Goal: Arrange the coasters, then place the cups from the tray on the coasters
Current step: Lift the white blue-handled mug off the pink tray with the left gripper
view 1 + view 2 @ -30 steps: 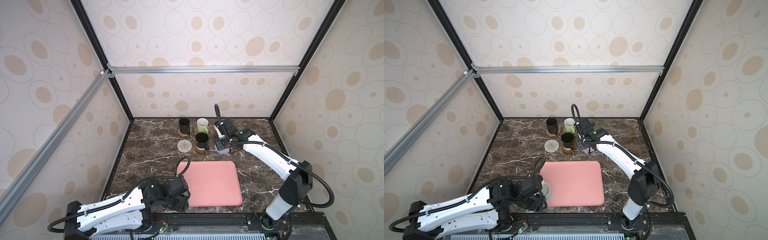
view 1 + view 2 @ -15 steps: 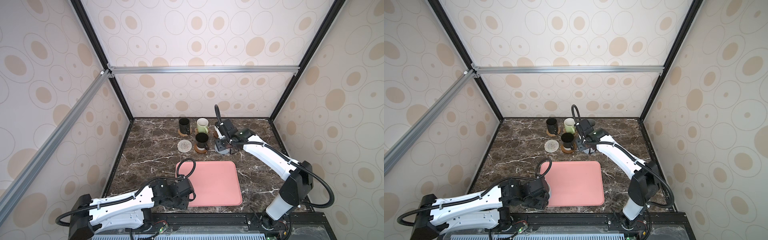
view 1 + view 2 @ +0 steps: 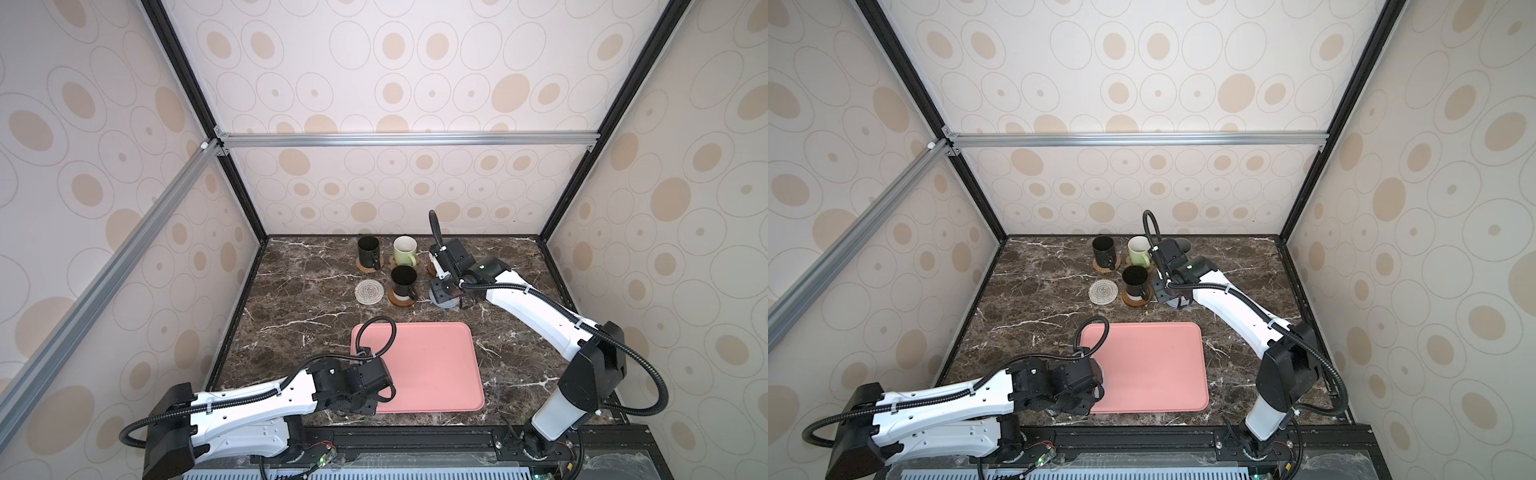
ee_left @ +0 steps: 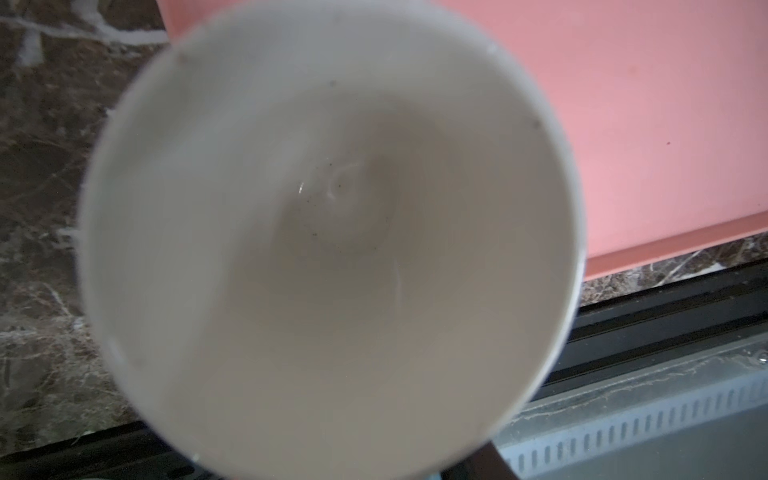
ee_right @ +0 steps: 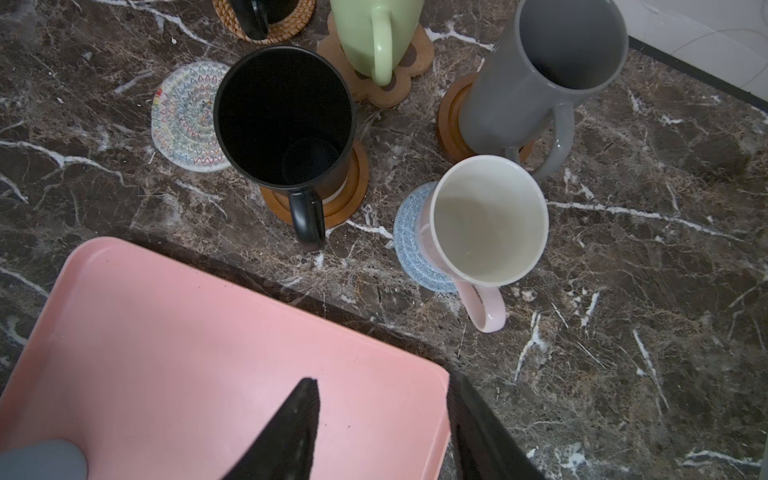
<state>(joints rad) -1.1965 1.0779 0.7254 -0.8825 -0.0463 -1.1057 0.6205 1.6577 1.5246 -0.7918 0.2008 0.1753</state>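
Taking the far wall as 12 o'clock in both top views, the pink tray [image 3: 432,365] lies on the marble counter [image 3: 299,291] at 6 o'clock. At the tray's 7 o'clock corner stands a white-lined cup [image 4: 332,249], almost wholly hidden under the left arm in the top views. The left wrist view looks straight down into it and shows only a few dark specks on its bottom. The left gripper [image 3: 374,401] hangs over that corner. Its jaws do not show, so I cannot tell whether they are apart or clamped on the cup. The rest of the tray floor is bare pink.

At 12 o'clock the other mugs stand in two rows. In the far row, from 9 toward 3 o'clock:
- a far black mug [image 3: 368,250] on the rattan coaster [image 3: 365,269]
- a light green mug [image 3: 405,250] on the paw-shaped coaster [image 5: 399,89]
- a grey mug [image 5: 540,75] on a brown wooden disc [image 5: 451,120]

In the near row:
- the beige woven coaster [image 3: 368,291], with nothing on it
- a near black mug [image 3: 403,280] on a second wooden disc [image 3: 402,300]
- a pink mug [image 5: 486,220] on the grey-blue woven coaster [image 5: 409,245], set toward one edge of it

In the right wrist view the near black, grey and pink mugs show empty insides. The right gripper [image 5: 381,380] hangs over the near row's 3 o'clock end. Its jaws are apart with nothing between them, clear of the pink mug.
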